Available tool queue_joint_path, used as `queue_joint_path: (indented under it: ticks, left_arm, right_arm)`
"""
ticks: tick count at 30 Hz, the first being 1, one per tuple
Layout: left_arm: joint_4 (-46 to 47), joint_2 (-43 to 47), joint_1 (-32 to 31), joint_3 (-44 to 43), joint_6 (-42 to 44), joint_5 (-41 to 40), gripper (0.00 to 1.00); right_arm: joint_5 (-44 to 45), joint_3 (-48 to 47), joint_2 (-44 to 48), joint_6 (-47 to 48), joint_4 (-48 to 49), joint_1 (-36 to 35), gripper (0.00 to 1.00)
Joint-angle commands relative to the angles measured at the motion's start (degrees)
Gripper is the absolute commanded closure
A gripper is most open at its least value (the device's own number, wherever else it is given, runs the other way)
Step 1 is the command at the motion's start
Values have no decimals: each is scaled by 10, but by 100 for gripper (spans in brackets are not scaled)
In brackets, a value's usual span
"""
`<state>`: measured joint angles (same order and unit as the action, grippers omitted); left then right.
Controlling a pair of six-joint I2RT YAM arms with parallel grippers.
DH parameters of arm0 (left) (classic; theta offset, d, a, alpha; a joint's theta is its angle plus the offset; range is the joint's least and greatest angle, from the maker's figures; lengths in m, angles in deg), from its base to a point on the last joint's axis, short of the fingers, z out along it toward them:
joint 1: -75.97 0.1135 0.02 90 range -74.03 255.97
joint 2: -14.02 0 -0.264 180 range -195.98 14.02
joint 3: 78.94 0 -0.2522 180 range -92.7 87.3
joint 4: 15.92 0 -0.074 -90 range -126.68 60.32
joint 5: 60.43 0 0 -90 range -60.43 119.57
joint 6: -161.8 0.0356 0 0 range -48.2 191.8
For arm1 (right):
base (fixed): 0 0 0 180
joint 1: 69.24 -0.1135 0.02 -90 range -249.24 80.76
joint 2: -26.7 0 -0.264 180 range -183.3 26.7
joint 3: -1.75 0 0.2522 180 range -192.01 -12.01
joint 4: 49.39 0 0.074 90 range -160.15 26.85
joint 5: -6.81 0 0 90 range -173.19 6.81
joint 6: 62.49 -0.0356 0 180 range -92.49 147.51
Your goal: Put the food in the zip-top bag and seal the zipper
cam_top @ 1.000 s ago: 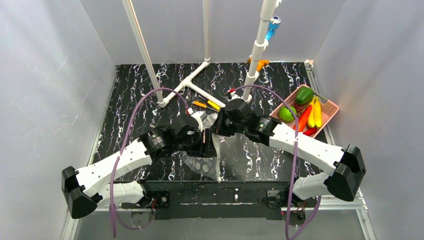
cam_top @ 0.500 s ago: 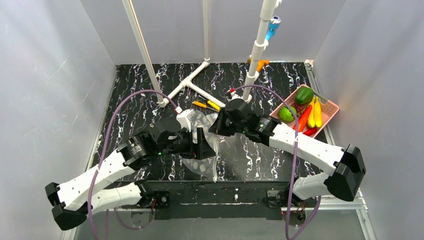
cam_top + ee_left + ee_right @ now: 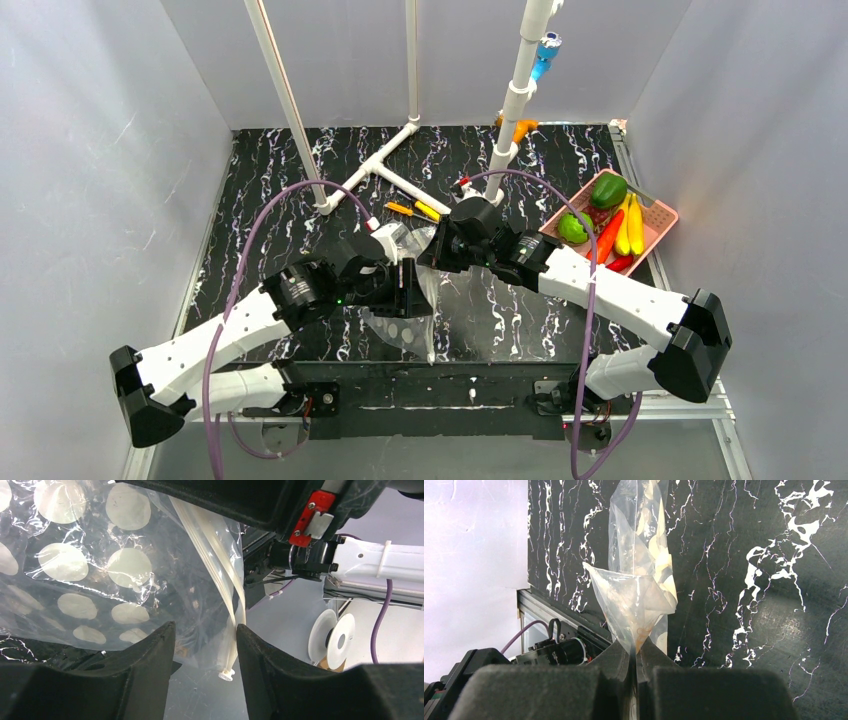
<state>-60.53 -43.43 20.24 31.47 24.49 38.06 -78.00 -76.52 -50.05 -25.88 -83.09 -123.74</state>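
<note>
zip-top bag (image 3: pixel 405 330) middle of worktop (image 3: pixel 270 200), toward front; left gripper (image 3: pixel 408 288) on its left, right gripper (image 3: pixel 430 256) behind it. small tools (image 3: pixel 414 210) further back. basket (image 3: pixel 666 214) far right, food (image 3: pixel 608 190) inside.

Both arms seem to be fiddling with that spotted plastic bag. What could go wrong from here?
1. The right end effector pinches only a thin corner of the zip-top bag; the slick film might slip out.
2. The left end effector stands open around the zipper; closing there could seal the bag while the food lies in the pink basket.
</note>
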Motion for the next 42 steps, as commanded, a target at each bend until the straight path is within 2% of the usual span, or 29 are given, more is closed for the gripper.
queue_joint_path:
  ticks: [1,7,17,23,27,31,33,34,39,42]
  left_arm:
    - [-6,2,-3,-2,8,0,55]
    - [-18,-12,-3,-4,9,-9,58]
    - [-27,-31,-3,-23,24,-29,44]
    - [-13,-42,-3,-32,39,-17,43]
    - [-26,-51,-3,-37,42,-35,54]
    - [-28,-46,-3,-37,41,-52,78]
    - [-30,-40,-3,-38,44,-65,96]
    - [-34,-33,-3,-38,42,-74,100]
    - [-55,13,-3,-22,23,-134,100]
    - [-90,23,-3,-19,-6,-160,100]
  right_arm:
    - [1,-15,13,-1,20,-3,95]
    - [8,-18,13,-19,9,-3,95]
    - [38,-42,-2,-53,-42,-16,95]
    - [36,-41,-9,-48,-46,-26,95]
    - [39,-40,-5,-43,-47,-32,94]
    - [36,-34,6,-27,-38,-37,90]
    - [27,-32,8,-15,-36,-38,81]
    - [25,-31,8,-4,-39,-37,70]
    - [17,-33,25,81,-94,-29,18]
    - [-5,-16,67,115,-101,-25,3]
